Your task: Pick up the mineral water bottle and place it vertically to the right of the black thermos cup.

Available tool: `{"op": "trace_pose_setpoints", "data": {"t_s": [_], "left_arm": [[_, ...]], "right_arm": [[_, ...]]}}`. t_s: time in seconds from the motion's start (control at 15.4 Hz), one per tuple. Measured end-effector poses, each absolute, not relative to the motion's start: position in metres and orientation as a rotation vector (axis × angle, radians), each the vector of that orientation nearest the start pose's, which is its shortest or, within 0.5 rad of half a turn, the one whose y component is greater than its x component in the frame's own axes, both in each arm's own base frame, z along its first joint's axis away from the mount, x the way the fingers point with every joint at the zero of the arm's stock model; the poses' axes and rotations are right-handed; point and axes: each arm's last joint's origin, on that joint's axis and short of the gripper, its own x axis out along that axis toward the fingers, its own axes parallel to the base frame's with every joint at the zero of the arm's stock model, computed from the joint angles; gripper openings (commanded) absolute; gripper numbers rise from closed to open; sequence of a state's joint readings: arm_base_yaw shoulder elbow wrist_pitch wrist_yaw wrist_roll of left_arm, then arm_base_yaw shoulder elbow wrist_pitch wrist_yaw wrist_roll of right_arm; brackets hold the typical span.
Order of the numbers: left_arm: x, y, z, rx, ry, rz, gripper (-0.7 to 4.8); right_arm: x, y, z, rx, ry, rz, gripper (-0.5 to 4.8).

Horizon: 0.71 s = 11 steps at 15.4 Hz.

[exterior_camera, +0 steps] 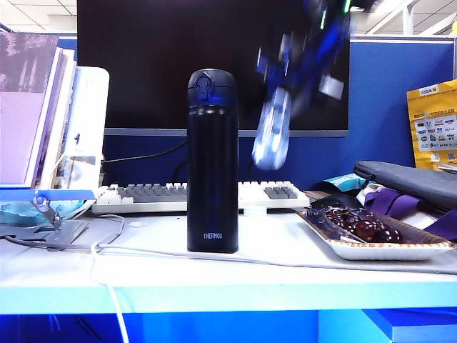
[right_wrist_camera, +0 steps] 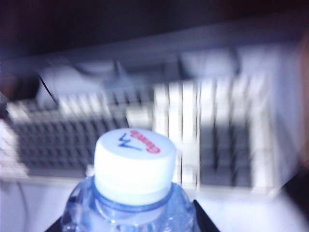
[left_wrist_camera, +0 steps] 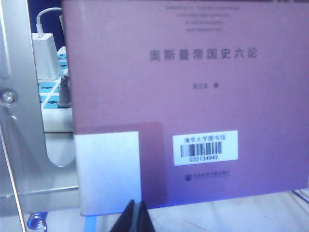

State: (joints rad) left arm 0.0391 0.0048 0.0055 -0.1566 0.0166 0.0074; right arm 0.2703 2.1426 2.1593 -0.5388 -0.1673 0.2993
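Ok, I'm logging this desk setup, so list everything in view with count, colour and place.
black thermos cup: one, matte black, upright at the table's middle.
mineral water bottle: one, clear with white cap, blurred, held in the air right of the thermos.
keyboard: one, white and grey, behind the thermos.
monitor: one, dark, at the back.
tray: one, white, dark round items inside, on the right.
book: one, mauve, on the left.
cable: one, white, front left.
left gripper: fingertips together, facing the book.
right gripper: blurred, gripping the bottle.
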Motion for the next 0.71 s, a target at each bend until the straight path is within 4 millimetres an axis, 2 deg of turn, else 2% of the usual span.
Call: {"op": "trace_pose_setpoints", "data": {"t_s": [0.13,0.19,0.26,0.39,0.58,0.71], "left_arm": [[0.096,0.003,0.150,0.003,0.156,0.022,-0.02],[0.096,0.003,0.150,0.003,0.156,0.022,-0.02],[0.096,0.003,0.150,0.003,0.156,0.022,-0.02],[0.096,0.003,0.150,0.003,0.156,0.022,-0.02],[0.096,0.003,0.150,0.003,0.156,0.022,-0.02],[0.096,0.003,0.150,0.003,0.156,0.022,-0.02]], "right_arm": [[0.443,0.127,0.393,0.237,0.461,0.356,2.60],[0.413,0.119,0.438,0.235,0.347,0.376,2.60],[0.396,0.114,0.459,0.233,0.297,0.384,2.60],[0.336,0.098,0.515,0.227,0.153,0.405,2.60],[0.240,0.071,0.575,0.156,-0.055,0.427,2.60],[0.193,0.058,0.592,0.083,-0.133,0.418,2.60]]}}
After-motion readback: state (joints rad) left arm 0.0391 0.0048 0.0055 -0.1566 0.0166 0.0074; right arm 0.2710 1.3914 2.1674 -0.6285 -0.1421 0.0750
